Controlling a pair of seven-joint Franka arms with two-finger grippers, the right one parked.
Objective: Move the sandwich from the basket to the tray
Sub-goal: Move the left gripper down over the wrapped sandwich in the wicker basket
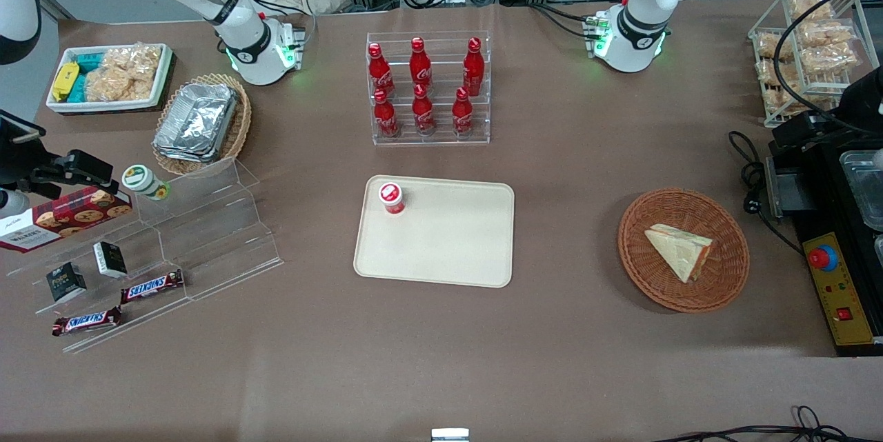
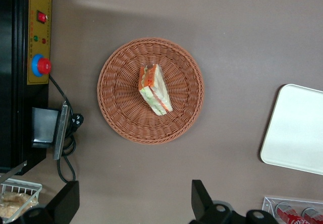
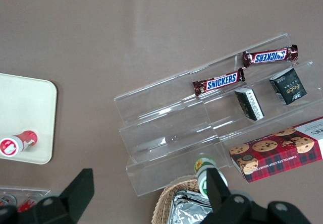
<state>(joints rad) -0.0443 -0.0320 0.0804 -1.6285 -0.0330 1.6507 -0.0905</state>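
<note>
Lying flat in the round reddish-brown woven wicker basket (image 1: 683,249) (image 2: 151,90): a clear-wrapped triangular wedge sandwich (image 1: 679,250) (image 2: 155,89) of pale cream bread with orange-red filling. Resting about at the basket's centre. Broad bread face up in the front view, with the cut edge and its orange-red and green filling facing the working arm's end. One corner aimed toward the flat rectangular beige plastic tray (image 1: 435,232) (image 2: 297,129); another, lower one aimed toward the front camera. Long axis, along that filling edge, running from away from the front camera to nearer it, slightly slanted.

Hanging above the table beside the basket, well clear of the sandwich: the left arm's black two-finger gripper (image 2: 132,204), jaws spread wide apart and holding nothing, only brown table showing between the fingers (image 2: 65,201).

Well apart from the basket, toward the table's middle: the tray, carrying only a small red-and-white-capped bottle (image 1: 392,197) (image 3: 17,143) near one corner farther from the front camera.

Farther from the front camera than the tray: a clear acrylic rack (image 1: 428,87) of red cola bottles. Just beside the basket at the working arm's end: a black control box with a yellow panel and red button (image 1: 831,283) (image 2: 38,42).
</note>
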